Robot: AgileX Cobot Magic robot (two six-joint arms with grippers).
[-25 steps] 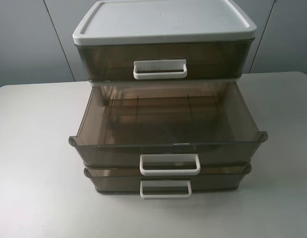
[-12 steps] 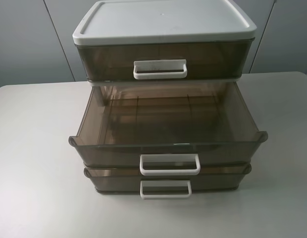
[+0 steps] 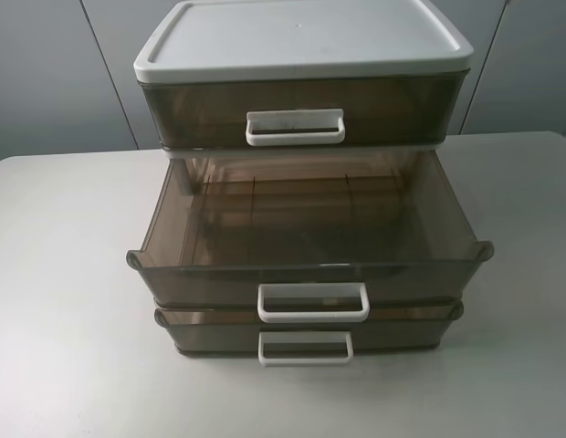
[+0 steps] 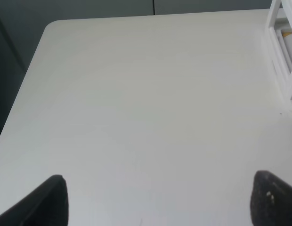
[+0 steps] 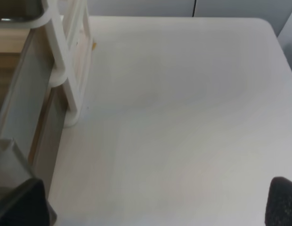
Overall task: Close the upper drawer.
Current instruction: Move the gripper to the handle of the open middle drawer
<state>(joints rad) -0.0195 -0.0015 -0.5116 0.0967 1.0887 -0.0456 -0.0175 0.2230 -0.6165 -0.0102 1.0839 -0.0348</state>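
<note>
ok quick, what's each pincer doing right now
Left pincer: open, holding nothing.
Right pincer: open, holding nothing.

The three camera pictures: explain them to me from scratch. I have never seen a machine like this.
This is a robot with two arms, each ending in a pincer. The high view comes from a camera mounted above, off the arms, and neither arm shows in it. It shows a pale table carrying a set of drawers, brown and see-through, with a white lid. The top drawer is shut. The middle drawer is pulled far out and looks empty. The bottom drawer shows just beneath it.

The other two pictures come from cameras on the wrists, each looking down past its own pincer. The left pincer and the right pincer are both wide open above the table, holding nothing. Each wrist view also catches an edge of the drawers.
</note>
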